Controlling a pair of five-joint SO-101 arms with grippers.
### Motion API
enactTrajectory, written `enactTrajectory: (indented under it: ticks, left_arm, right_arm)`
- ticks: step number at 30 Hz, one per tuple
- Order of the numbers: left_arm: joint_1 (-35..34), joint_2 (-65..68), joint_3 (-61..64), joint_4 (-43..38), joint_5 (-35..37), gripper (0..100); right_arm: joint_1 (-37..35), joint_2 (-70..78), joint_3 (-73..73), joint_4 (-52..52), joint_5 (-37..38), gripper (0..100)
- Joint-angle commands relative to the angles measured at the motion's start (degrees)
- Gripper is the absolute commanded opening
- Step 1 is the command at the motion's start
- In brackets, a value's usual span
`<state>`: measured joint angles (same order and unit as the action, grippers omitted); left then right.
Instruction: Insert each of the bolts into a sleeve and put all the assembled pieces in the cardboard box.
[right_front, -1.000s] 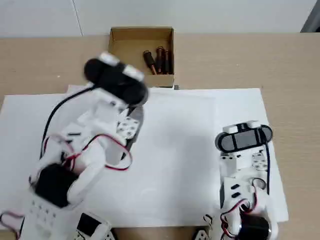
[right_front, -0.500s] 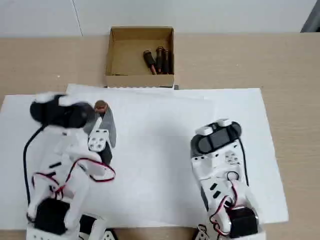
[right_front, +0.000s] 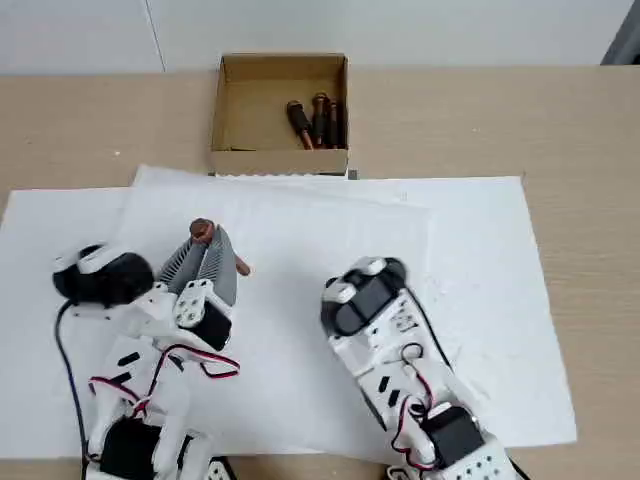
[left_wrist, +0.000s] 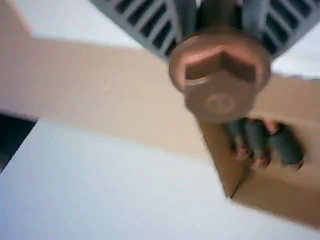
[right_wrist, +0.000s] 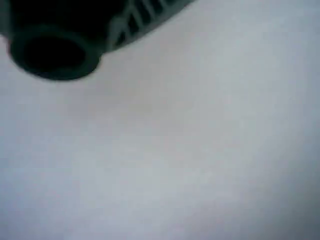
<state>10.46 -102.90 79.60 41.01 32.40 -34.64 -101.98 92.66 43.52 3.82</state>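
Note:
My left gripper is shut on a copper hex-head bolt over the left part of the white paper. In the left wrist view the bolt head sits between the grey ribbed fingers. The cardboard box stands at the back of the table with three assembled pieces lying in its right side; they also show beyond the bolt. My right arm is over the middle of the paper. Its gripper holds a dark sleeve, whose open end faces the camera just above the paper.
A white paper sheet covers most of the wooden table in front of the box. The two arms stand close together, about a hand's width apart over the paper.
My left arm has pulled back from beside the box toward the front left, keeping the bolt. My right arm has swung left from the paper's right side to its middle.

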Motion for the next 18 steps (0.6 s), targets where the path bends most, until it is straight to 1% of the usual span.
enactTrajectory:
  ticks: [1,5,9,15,18]
  left_arm:
    - [1.49,-0.53,0.57,-2.64,1.93,1]
    - [6.51,-1.23,1.89,-2.81,2.11,1]
    - [10.2,-1.23,3.74,-5.36,2.11,1]
    - [11.96,-1.23,5.67,-9.14,2.11,1]
    - [12.92,-1.23,6.46,-9.76,2.11,1]
  right_arm:
    - [-3.65,-0.22,1.23,-3.56,-0.53,0.4]
    - [-6.11,-0.22,3.16,-7.16,-0.35,0.4]
    - [-7.34,-0.22,3.87,-9.19,-0.18,0.4]
    - [-7.6,-0.22,2.81,-9.19,-0.18,0.4]
    - [-7.6,-0.22,1.93,-9.19,-0.09,0.4]
